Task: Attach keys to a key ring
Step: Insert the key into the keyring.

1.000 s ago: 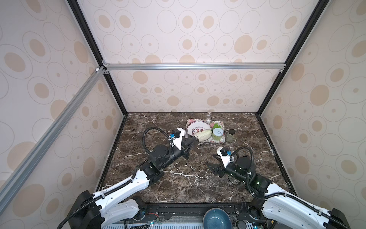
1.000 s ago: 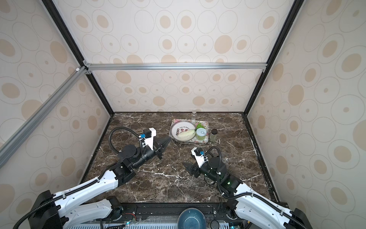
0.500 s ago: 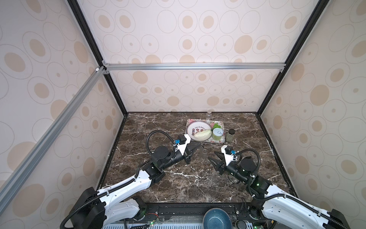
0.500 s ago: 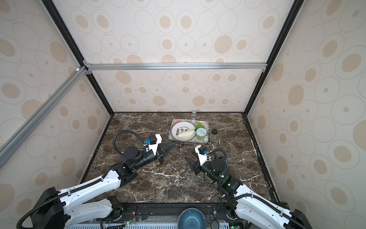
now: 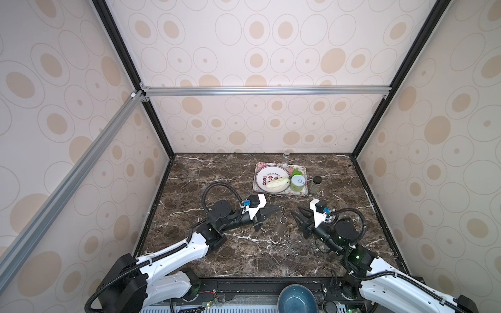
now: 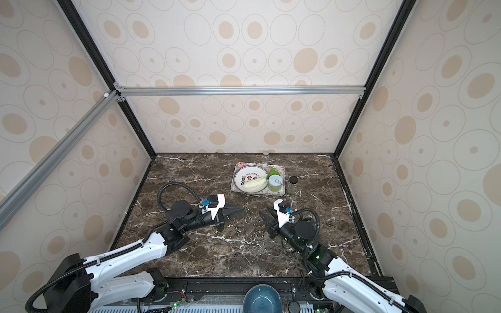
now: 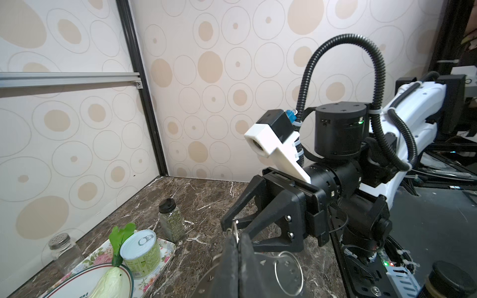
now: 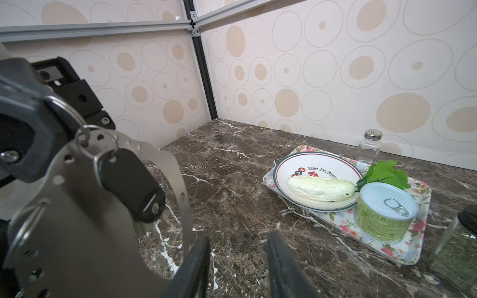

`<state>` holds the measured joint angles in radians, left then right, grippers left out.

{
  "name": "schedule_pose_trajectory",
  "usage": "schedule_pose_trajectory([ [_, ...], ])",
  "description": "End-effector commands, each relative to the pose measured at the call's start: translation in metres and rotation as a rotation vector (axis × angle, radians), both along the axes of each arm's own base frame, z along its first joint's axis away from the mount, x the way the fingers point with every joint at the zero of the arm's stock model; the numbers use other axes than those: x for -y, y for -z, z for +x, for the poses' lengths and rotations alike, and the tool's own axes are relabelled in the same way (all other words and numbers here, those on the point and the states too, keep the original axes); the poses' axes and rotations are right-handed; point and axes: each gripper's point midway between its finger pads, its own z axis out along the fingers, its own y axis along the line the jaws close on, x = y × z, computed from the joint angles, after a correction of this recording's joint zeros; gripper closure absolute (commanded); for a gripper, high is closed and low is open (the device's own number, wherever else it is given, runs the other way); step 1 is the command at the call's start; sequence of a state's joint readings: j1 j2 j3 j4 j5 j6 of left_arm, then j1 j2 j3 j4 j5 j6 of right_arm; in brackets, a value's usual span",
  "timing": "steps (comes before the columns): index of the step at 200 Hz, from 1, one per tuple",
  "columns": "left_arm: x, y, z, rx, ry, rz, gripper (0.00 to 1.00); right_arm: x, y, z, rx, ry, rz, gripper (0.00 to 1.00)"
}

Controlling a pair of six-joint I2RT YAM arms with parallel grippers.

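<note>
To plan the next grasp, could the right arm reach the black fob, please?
Probably yes: the black fob hangs exposed against the key ring, facing the open right end effector, nothing between.

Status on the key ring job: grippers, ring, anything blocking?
Left gripper shut on wire loop; right gripper open, empty. Key ring and black fob dangling from loop. Tray set farther back, not between the grippers.

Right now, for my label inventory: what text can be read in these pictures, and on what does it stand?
"Enjoy The Mome": printed along the inner rim of the plate; the rest is cut off in the right wrist view.
Red marks at the plate's centre: too blurred to read.
Print on the can label: too small to read.
No other text shows.
</note>
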<state>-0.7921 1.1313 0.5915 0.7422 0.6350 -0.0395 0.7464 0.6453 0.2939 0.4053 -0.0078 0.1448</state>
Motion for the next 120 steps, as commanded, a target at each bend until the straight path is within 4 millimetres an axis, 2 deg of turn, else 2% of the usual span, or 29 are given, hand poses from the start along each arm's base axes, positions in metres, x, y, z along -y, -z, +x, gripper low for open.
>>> schedule_pose_trajectory([
  [1,0.007,-0.018,-0.014,0.107,0.084,-0.022,1.00,-0.014,-0.011,-0.016,0.050,-0.124,0.027,0.59],
  [30,0.010,-0.013,-0.011,0.110,0.087,-0.004,1.00,-0.022,-0.017,-0.028,0.075,-0.206,0.047,0.57],
  [120,0.011,-0.007,-0.013,0.144,0.100,0.026,1.00,-0.027,-0.016,-0.036,0.081,-0.264,0.028,0.52],
])
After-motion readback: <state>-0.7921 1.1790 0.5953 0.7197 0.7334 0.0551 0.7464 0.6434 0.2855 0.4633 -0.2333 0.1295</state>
